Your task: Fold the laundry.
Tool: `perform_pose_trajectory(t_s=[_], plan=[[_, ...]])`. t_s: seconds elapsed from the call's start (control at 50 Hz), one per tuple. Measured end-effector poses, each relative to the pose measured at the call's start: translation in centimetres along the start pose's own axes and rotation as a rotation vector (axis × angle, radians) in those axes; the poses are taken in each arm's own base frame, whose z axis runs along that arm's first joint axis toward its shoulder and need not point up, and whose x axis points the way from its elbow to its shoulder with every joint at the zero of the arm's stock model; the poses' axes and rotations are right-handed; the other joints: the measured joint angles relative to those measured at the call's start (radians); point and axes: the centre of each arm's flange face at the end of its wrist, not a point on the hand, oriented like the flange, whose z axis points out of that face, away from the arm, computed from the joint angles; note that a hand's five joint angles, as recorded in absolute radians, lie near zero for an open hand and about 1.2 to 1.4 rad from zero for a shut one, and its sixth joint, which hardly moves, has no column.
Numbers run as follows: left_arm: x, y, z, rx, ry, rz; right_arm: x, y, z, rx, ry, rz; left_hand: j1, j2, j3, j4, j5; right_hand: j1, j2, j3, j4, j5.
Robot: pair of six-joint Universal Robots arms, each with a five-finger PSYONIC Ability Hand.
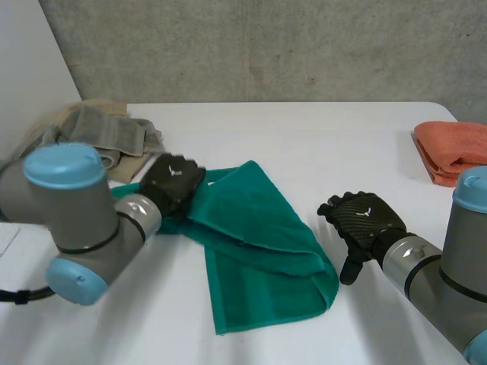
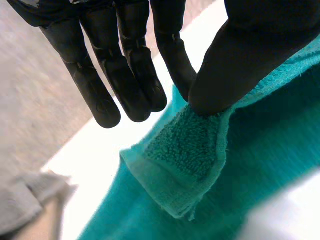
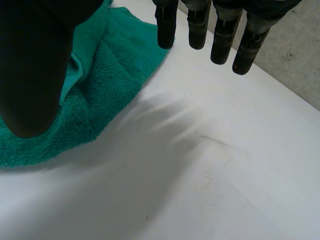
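left hand point(image 1: 173, 185) pinches green towel point(image 1: 259, 251) corner | right hand point(image 1: 364, 220) fingers straight

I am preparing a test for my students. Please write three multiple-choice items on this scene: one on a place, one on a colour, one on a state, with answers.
1. Where does the orange cloth lie?
A) on the floor
B) at the right edge of the table
C) on a chair

2. What colour is the towel at the left hand?
A) white
B) orange
C) green

3. How is the right hand?
A) open, holding nothing
B) shut on the towel
C) curled, empty

Answers:
1 B, it lies far right on the table.
2 C, the left hand pinches a green corner.
3 A, its fingers are straight over bare table.
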Motion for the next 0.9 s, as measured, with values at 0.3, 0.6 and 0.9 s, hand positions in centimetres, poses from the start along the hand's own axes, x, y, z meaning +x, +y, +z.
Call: perform_pose_trajectory(t_s=[0.3, 0.6, 0.9], plan=[[0.7, 0.6, -0.8, -0.041, 0.056, -0.01, -0.3, 0.2, -0.1, -0.006, -0.012, -0.001, -0.632, -0.695, -0.684, -0.707, -0.676, 0.0, 0.0, 0.0, 0.0, 0.0], [1.5, 3.5, 0.1, -0.116, 0.083, -0.028, -0.3, 0.4, -0.1, -0.01, -0.013, -0.001, -0.632, -0.709, -0.696, -0.722, -0.694, 0.0, 0.0, 0.0, 0.0, 0.0], [1.4, 3.9, 1.4, -0.097, 0.071, -0.023, -0.4, 0.8, 0.1, -0.022, -0.017, 0.001, -0.534, -0.601, -0.597, -0.6, -0.567, 0.0, 0.0, 0.0, 0.0, 0.0]])
